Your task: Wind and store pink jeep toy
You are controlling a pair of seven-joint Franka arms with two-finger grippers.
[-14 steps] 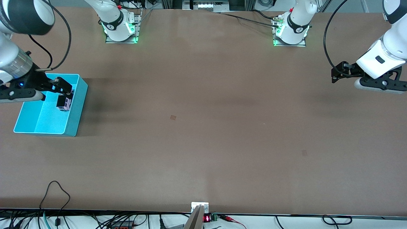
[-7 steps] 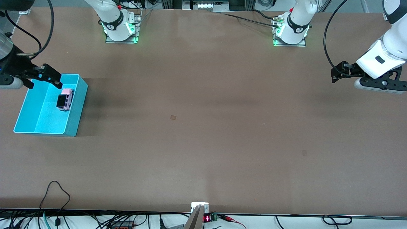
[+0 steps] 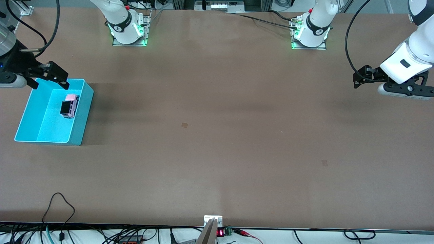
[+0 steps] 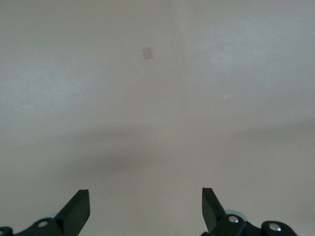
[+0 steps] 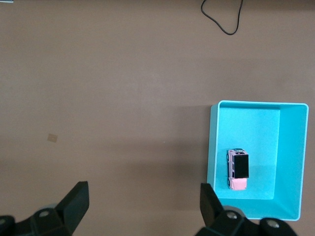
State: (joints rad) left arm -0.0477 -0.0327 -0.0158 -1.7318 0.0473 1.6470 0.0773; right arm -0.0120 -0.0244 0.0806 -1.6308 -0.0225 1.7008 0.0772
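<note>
With the jeep [image 3: 69, 106] lying in the bin [image 3: 80, 117], the empty, spread right gripper [image 3: 45, 75] above its rim has lifted well clear; the left gripper [image 3: 363, 77], also spread, waits well apart.

Brown worktop [image 3: 217, 135] with two white arm bases along its upper edge. At the right arm's end stands a turquoise bin [image 3: 81, 115]; inside it the pink jeep toy [image 3: 69, 105] rests upright on its wheels, black roof panel up, close to the bin wall that faces the worktop's middle. The right tool [image 3: 51, 76] hangs empty, fingers spread, over the bin's edge nearest the bases, clear of the toy. The left tool [image 3: 360, 78], also spread and empty, waits over bare worktop at the left arm's end.
</note>
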